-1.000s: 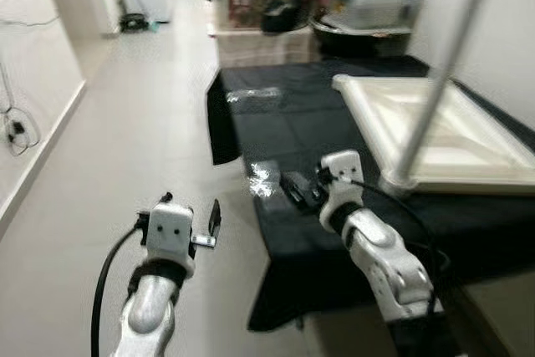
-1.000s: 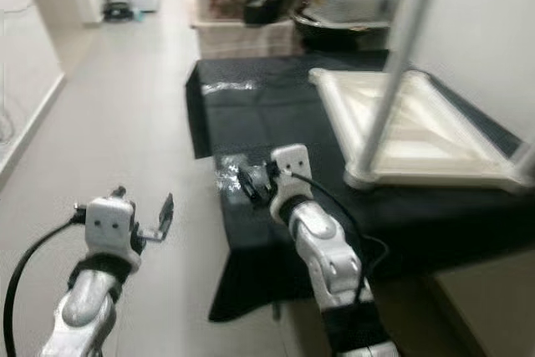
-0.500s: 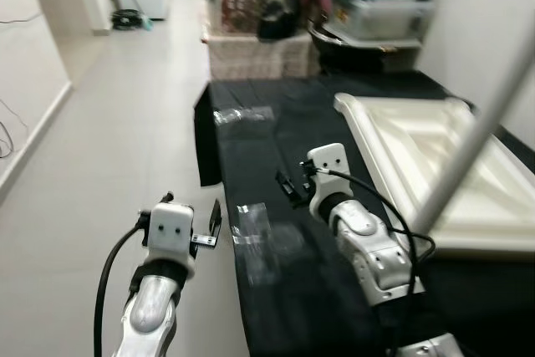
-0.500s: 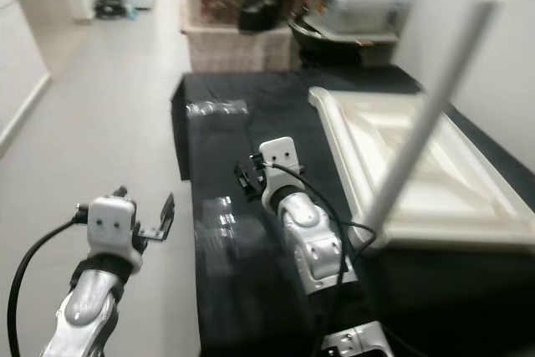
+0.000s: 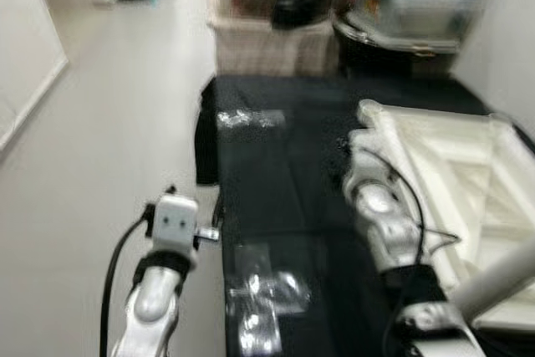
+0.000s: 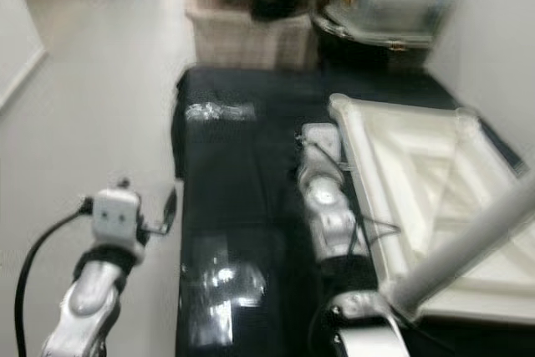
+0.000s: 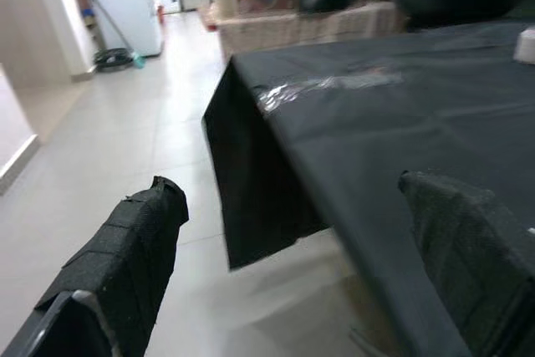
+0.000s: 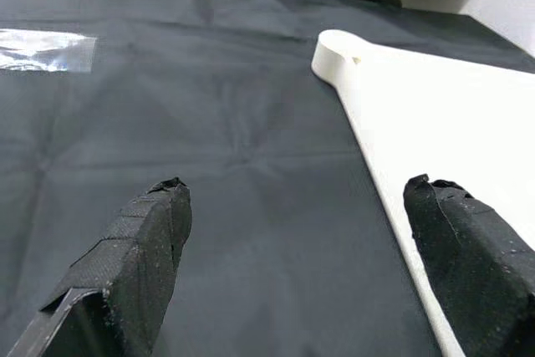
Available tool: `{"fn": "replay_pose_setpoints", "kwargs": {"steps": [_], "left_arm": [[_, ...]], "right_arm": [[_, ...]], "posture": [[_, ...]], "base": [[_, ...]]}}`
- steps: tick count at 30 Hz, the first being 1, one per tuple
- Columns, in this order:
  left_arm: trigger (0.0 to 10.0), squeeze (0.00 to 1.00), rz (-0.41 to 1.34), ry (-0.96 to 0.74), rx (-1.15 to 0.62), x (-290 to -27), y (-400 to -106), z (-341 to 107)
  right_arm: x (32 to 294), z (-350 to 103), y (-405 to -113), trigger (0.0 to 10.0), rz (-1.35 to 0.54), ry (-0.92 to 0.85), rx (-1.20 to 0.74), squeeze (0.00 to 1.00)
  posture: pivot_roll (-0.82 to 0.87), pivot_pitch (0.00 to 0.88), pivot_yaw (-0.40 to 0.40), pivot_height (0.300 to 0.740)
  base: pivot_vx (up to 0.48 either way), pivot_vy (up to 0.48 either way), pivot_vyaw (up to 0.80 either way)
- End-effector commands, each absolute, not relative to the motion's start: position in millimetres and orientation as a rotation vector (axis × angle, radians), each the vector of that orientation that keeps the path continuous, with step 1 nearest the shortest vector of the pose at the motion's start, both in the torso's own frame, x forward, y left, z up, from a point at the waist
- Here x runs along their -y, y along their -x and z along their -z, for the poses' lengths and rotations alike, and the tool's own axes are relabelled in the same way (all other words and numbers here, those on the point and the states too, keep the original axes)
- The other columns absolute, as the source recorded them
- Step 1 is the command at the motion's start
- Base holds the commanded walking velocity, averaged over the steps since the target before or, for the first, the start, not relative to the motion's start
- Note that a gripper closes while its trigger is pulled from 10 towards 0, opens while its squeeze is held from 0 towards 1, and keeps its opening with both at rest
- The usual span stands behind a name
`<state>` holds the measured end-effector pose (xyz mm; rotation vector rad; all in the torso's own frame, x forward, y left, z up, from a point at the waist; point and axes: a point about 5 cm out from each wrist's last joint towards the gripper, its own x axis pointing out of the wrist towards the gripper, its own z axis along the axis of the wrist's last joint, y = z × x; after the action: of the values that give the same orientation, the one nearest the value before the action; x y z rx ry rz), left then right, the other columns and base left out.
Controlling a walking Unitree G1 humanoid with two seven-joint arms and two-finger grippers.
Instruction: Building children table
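**Right wrist view: tabletop edge sits just off the right pincer's far finger**

Right wrist view gives you the relation that matters: the right pincer (image 8: 292,282) hangs low over the black cloth-covered surface (image 8: 209,123) with its two black fingers spread wide and nothing between them. The cream-white upturned plastic children's tabletop (image 8: 435,114) lies on the side of one finger, its rounded corner ahead of the fingertips and its near rim running back toward that finger. You are beside the rim, not over it.

From the head cameras, the tabletop (image 6: 418,181) lies flat on the robot's right half of the surface, underside up, ribs showing. Its long edge runs away from you, roughly parallel to the right forearm (image 6: 326,206), which reaches out along that edge, just beside it. One pale grey round leg (image 6: 468,248) stands out of the near part of the tabletop and slants up toward the camera and to the right; its long axis is steeply tilted in the picture, and blur keeps me from saying how firmly it is seated.

The right arm is clearly the nearer one. Your left pincer (image 7: 292,257) is released too, fingers apart, held off the surface's left edge above the pale tiled floor (image 5: 100,123), well apart from the tabletop.

Strips of clear tape lie on the cloth between the two arms; another (image 5: 249,118) lies farther up.

My judgement: to take the rim, shift the right pincer sideways toward the tabletop.
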<state>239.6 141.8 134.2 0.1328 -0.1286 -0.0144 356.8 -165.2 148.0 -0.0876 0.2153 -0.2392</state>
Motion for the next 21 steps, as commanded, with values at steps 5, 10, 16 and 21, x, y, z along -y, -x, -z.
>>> {"fn": "replay_pose_setpoints", "kwargs": {"steps": [5,10,16,21], "left_arm": [[10.0,0.0,0.018,-0.138,0.107,-142,-237,-128],[10.0,0.0,0.022,-0.139,0.098,-141,-237,-126],[10.0,0.0,0.037,-0.148,0.096,-139,-238,-126],[10.0,0.0,0.056,-0.152,0.108,-138,-239,-127]], "right_arm": [[174,-141,-350,10.0,0.282,0.055,-0.252,0.0],[187,-135,-348,10.0,0.346,0.041,-0.276,0.0],[186,-135,-350,10.0,0.354,0.004,-0.278,0.0],[175,-135,-350,10.0,0.317,-0.018,-0.276,0.0]], "posture": [[0.02,0.0,-0.112,0.74],[0.02,0.0,-0.109,0.74],[0.02,0.0,-0.108,0.74],[0.02,0.0,-0.108,0.74]], "base": [[0.0,0.0,0.0],[0.0,0.0,0.0],[0.0,0.0,0.0],[0.0,-0.288,0.0]]}}
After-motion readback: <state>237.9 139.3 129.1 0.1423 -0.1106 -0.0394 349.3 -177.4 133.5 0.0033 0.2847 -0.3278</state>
